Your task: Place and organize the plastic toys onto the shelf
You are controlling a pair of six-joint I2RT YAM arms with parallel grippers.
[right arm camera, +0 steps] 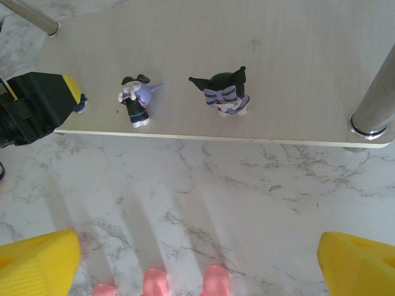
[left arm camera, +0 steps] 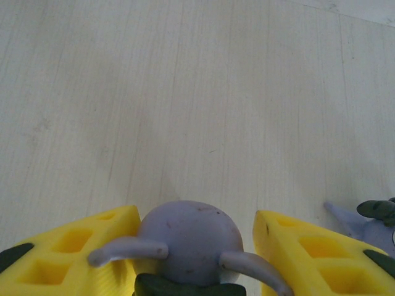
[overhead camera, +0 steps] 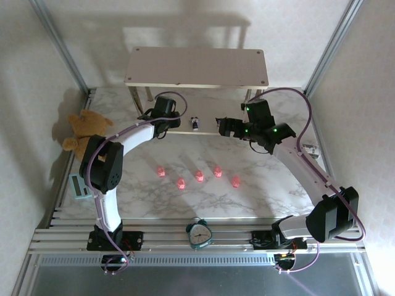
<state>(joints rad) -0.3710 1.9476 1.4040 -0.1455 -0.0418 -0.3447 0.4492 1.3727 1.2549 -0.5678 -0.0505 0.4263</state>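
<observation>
Left gripper: yellow fingers closed on a purple figurine over the lower board of the shelf. The grip is seen from its own wrist; overhead, the gripper itself hides it. The right wrist view adds a pale figurine and a dark-hooded figurine standing near the board's front edge. Right gripper, jaws spread wide, hovers over the marble table. Five pink pigs lie on the table; teddy bear at left, alarm clock at the near edge.
</observation>
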